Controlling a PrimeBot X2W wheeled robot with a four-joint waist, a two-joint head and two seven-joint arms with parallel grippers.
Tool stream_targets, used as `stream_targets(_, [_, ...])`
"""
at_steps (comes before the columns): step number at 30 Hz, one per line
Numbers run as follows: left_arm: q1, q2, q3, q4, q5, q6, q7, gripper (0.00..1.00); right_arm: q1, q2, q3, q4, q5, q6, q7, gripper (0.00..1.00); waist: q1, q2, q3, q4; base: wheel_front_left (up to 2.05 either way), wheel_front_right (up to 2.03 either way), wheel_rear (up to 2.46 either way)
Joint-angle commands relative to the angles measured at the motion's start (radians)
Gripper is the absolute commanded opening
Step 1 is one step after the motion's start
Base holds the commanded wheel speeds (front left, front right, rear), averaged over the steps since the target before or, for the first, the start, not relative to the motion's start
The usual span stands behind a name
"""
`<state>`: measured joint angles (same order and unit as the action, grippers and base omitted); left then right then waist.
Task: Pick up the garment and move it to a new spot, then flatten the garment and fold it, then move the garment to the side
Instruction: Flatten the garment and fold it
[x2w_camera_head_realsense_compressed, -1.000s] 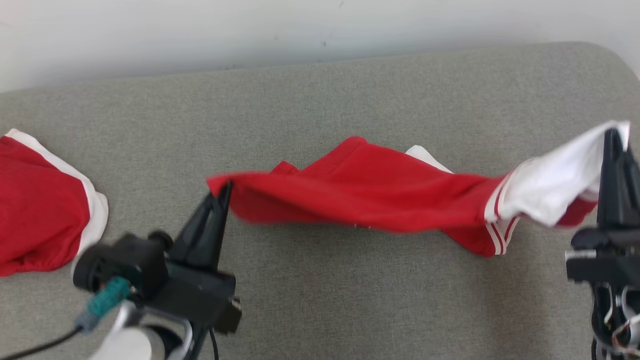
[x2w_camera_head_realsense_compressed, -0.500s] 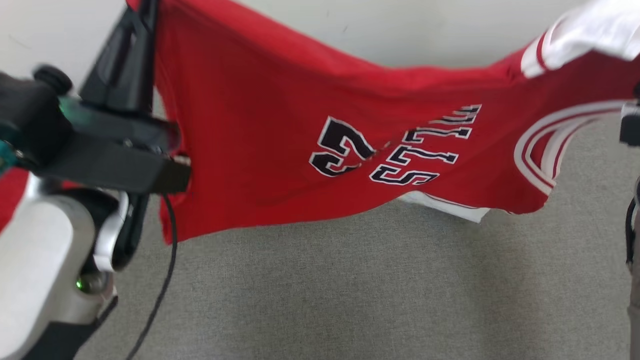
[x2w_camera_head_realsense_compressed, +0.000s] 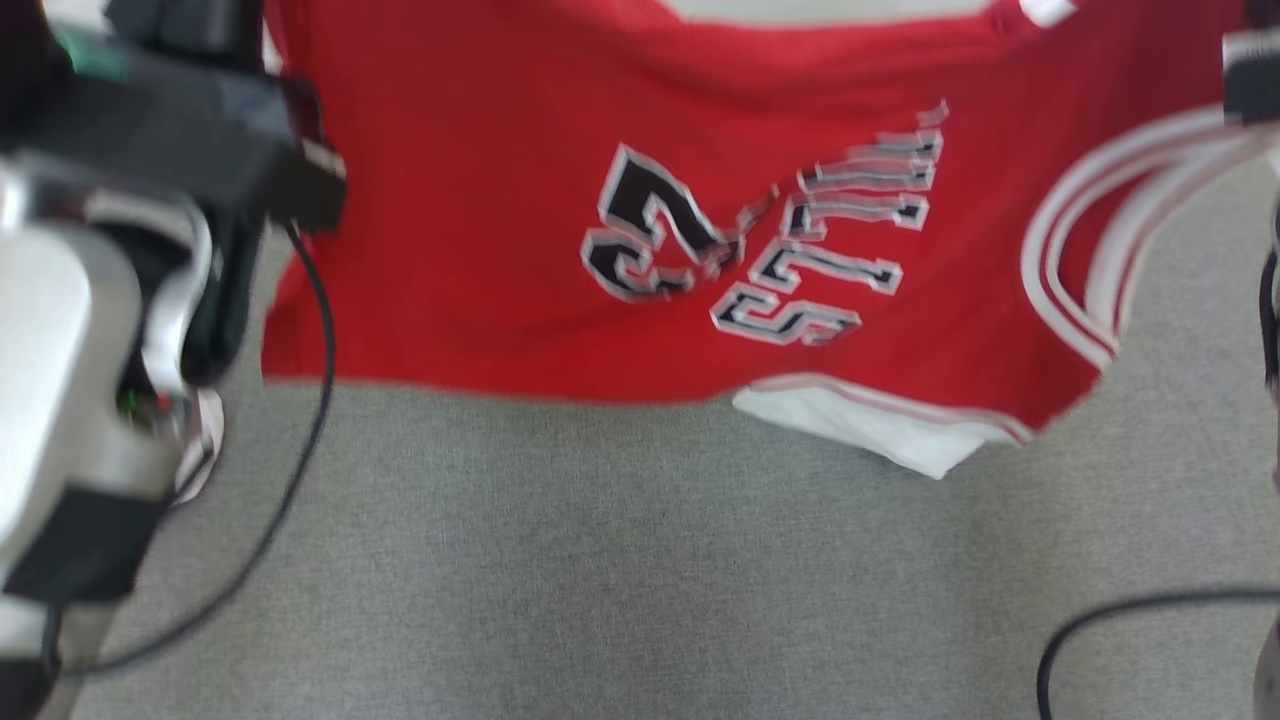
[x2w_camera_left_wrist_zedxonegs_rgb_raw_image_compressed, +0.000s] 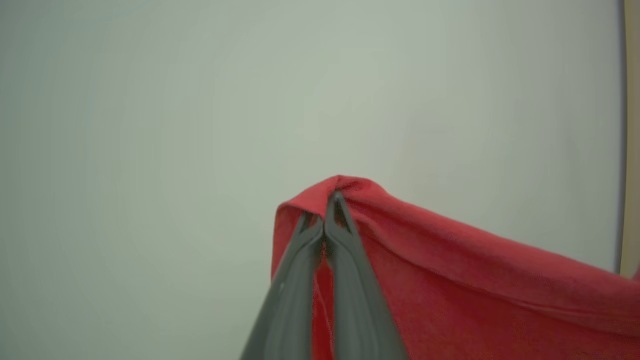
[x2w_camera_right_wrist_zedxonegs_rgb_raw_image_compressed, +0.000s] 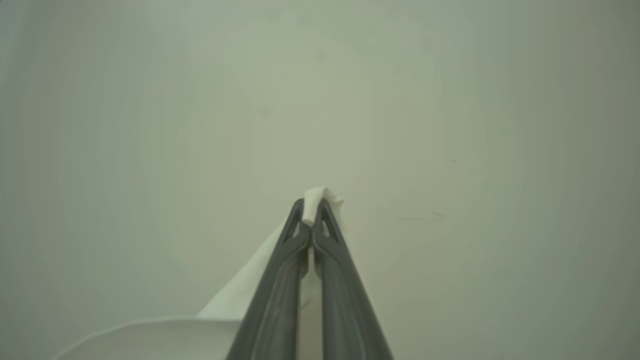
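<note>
Left fingers: our left gripper (x2w_camera_left_wrist_zedxonegs_rgb_raw_image_compressed: 334, 200) presses its two dark fingers together on a red corner of the garment (x2w_camera_head_realsense_compressed: 470, 200).
Right fingers: our right gripper (x2w_camera_right_wrist_zedxonegs_rgb_raw_image_compressed: 312, 206) pinches a white edge fold of it.
Garment: red jersey with white trim and black lettering, hanging spread between both grips above the grey cushion (x2w_camera_head_realsense_compressed: 620, 570).
Handling: we judge it light, soft and limp. It sags mid-span, so corners give the best hold.
Cushion: flat, matte, woven.

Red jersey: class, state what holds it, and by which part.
Both grippers hold the red jersey: the left gripper pinches a folded red corner, and the right gripper pinches a white edge piece.
</note>
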<state>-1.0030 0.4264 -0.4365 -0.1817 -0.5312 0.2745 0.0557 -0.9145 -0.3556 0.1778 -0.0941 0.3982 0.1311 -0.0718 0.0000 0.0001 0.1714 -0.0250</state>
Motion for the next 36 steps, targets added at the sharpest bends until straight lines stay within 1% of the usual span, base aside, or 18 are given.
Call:
stream_targets(1, [-0.057,-0.012,-0.001,0.068,-0.018,-0.023,-0.015,0.00,-0.068,-0.013,0.031,0.057,0.004,-0.001,-0.013,0.00,0.0000,-0.0001,0.039,0.005,0.00,0.00,0.00])
stream_targets(4, [-0.144,-0.040,-0.004,0.194,-0.021,-0.062,-0.037,0.00,-0.180,-0.019,0.077,0.174,0.008,0.000,-0.041,0.00,0.0000,-0.0001,0.075,0.008,0.00,0.00,0.00])
stream_targets(8, [-0.255,-0.083,0.006,0.381,-0.033,-0.101,-0.085,0.00,-0.338,-0.024,0.138,0.342,0.001,0.000,-0.099,0.00,0.0000,-0.0001,0.114,0.013,0.00,0.00,0.00])
stream_targets(10, [-0.318,-0.101,0.020,0.476,-0.041,-0.118,-0.118,0.00,-0.420,-0.014,0.158,0.424,0.006,0.000,-0.131,0.00,0.0000,-0.0001,0.133,0.012,0.00,0.00,0.00])
stream_targets(11, [-0.318,-0.101,0.020,0.476,-0.041,-0.118,-0.118,0.00,-0.420,-0.014,0.158,0.424,0.006,0.000,-0.131,0.00,0.0000,-0.0001,0.133,0.012,0.00,0.00,0.00])
stream_targets(14, [-0.411,-0.124,0.031,0.605,-0.041,-0.148,-0.175,0.00,-0.546,0.005,0.188,0.548,-0.003,0.000,-0.167,0.00,0.0000,-0.0001,0.161,0.009,0.00,0.00,0.00])
stream_targets(17, [-0.501,-0.141,0.039,0.707,-0.032,-0.177,-0.237,0.00,-0.644,0.020,0.213,0.625,-0.013,0.000,-0.188,0.00,0.0000,-0.0001,0.198,0.006,0.00,0.00,0.00])
stream_targets(18, [-0.523,-0.151,0.040,0.734,-0.037,-0.192,-0.255,0.00,-0.669,0.022,0.221,0.648,-0.013,0.000,-0.192,0.00,0.0000,-0.0001,0.212,0.006,0.00,0.00,0.00])
stream_targets(19, [-0.550,-0.171,0.041,0.786,-0.048,-0.224,-0.277,0.00,-0.697,0.027,0.232,0.674,-0.004,0.000,-0.194,0.00,0.0000,-0.0001,0.240,0.007,0.00,0.00,0.00])
stream_targets(20, [-0.556,-0.175,0.039,0.808,-0.046,-0.236,-0.287,0.00,-0.701,0.028,0.233,0.667,0.002,0.000,-0.193,0.00,0.0000,-0.0001,0.253,0.008,0.00,0.00,0.00])
stream_targets(22, [-0.550,-0.183,0.036,0.834,-0.045,-0.258,-0.300,0.00,-0.666,0.030,0.247,0.632,0.016,0.000,-0.194,0.00,0.0000,-0.0001,0.280,0.007,0.00,0.00,0.00])
stream_targets(24, [-0.515,-0.194,0.041,0.847,-0.052,-0.269,-0.309,0.00,-0.597,0.019,0.257,0.588,0.037,0.000,-0.194,0.00,0.0000,-0.0001,0.301,0.008,0.00,0.00,0.00])
stream_targets(26, [-0.449,-0.213,0.049,0.848,-0.067,-0.277,-0.315,0.00,-0.520,0.006,0.257,0.531,0.070,0.000,-0.194,0.00,0.0000,-0.0001,0.307,0.013,0.00,0.00,0.00])
stream_targets(28, [-0.387,-0.219,0.049,0.822,-0.061,-0.277,-0.318,0.00,-0.426,-0.007,0.247,0.464,0.091,0.000,-0.194,0.00,0.0000,-0.0001,0.315,0.020,0.00,0.00,0.00])
stream_targets(32, [-0.200,-0.239,0.071,0.709,-0.051,-0.253,-0.320,0.00,-0.182,-0.013,0.201,0.333,0.136,0.000,-0.194,0.00,0.0000,-0.0001,0.309,0.027,0.00,0.00,0.00])
stream_targets(36, [0.016,-0.239,0.105,0.530,-0.033,-0.216,-0.321,0.00,0.075,0.014,0.159,0.210,0.174,0.000,-0.195,0.00,0.0000,-0.0001,0.291,0.027,0.00,0.00,0.00])
